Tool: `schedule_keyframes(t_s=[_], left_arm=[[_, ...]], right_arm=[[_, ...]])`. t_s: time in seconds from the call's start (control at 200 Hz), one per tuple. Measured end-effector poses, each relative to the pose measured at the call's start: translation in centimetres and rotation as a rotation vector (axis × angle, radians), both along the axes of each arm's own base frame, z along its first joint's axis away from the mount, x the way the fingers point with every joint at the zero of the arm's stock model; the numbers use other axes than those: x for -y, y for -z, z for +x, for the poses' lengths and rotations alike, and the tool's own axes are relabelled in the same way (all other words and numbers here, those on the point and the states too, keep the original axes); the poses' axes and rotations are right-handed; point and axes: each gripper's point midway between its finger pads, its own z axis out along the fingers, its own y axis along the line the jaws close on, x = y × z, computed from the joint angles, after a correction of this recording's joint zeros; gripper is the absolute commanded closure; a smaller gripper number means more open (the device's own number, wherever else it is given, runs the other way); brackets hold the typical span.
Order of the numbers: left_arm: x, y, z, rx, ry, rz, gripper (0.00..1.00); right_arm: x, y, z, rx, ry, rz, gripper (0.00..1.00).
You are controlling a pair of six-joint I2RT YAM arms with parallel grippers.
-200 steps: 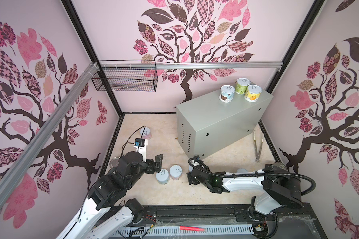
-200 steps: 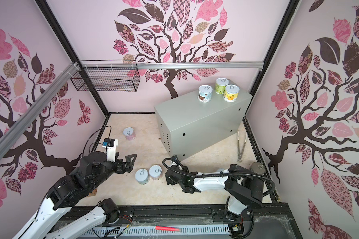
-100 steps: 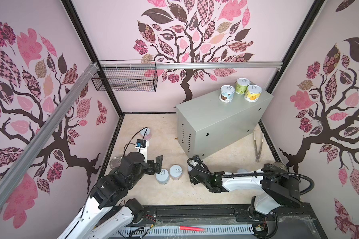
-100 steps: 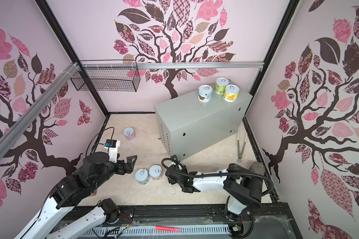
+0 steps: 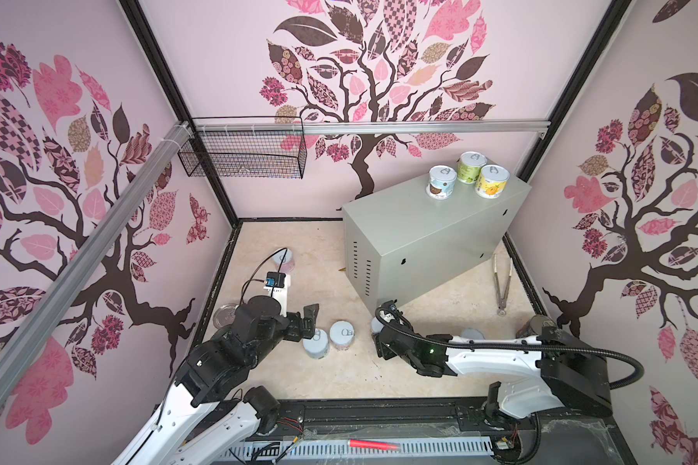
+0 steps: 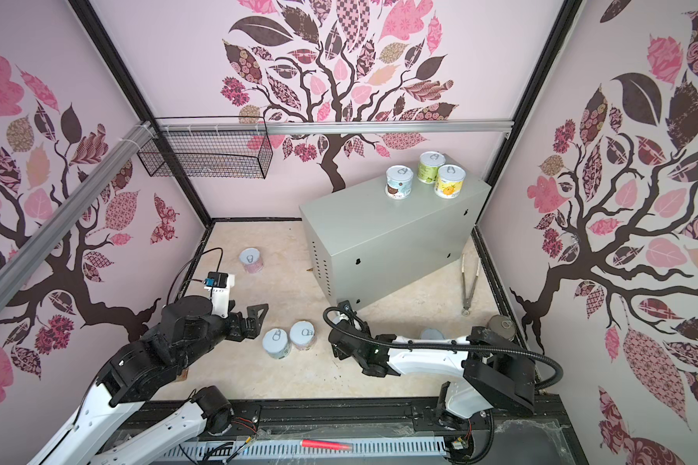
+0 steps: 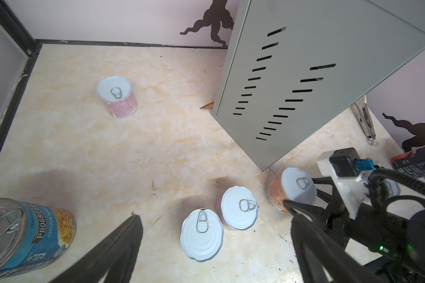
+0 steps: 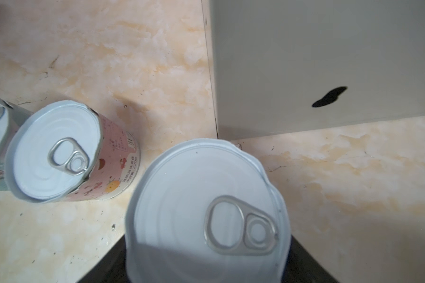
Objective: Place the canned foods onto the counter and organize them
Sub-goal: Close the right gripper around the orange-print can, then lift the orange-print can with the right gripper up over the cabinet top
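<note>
At the box's near corner: orange-labelled short can with a pale pull-tab lid (image 7: 293,187), low over the beige marbled floor (image 5: 379,374); I cannot tell whether it rests on it.
Right gripper (image 7: 301,191): partly closed, black fingers (image 7: 302,210) against both sides of that can, clamping it.
Counter: large light-grey sheet-metal box with vent slots (image 5: 420,237), at the right rear of the floor.
On its top: three short cans grouped near the far right corner, namely a brown-labelled can (image 5: 441,182), a green-labelled can (image 5: 471,162) and a yellow-labelled can (image 5: 491,181).
Loose on the floor: grey-blue-labelled can (image 5: 316,343) touching a fruit-printed pink can (image 5: 341,334), between the grippers; plain pink-labelled can (image 6: 251,259) well behind them; tall blue-labelled can (image 7: 30,235) by the left wall; tall dark-labelled can (image 6: 500,324) by the right wall; one more short can (image 6: 431,334) half hidden behind the right arm.
Left gripper (image 5: 308,320): jaws spread wide, empty, hovering just left of the touching pair.
Right wall: metal tongs (image 5: 502,282) lying beside the box.
</note>
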Motion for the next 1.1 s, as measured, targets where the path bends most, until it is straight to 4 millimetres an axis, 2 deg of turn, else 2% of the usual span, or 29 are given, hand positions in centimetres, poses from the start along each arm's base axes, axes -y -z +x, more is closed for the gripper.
schedule_keyframes(t_s=[0.45,0.705,0.81,1.1], left_arm=[[0.3,0.4,-0.3,-0.033,0.005,-0.027,0.02],[1.2,0.9,-0.1,-0.067,0.027,-0.028,0.02],[1.6,0.9,0.2,-0.077,0.032,-0.027,0.02],[2.7,0.7,0.8,-0.099,0.051,-0.027,0.02]], right_arm=[[3.2,-4.7,-1.4,0.028,0.004,0.052,0.37],[5.5,-7.0,-2.2,0.03,0.017,0.031,0.36],[5.9,-9.1,-2.3,0.039,0.02,0.031,0.36],[6.5,-16.7,-2.0,0.087,0.019,0.085,0.36]])
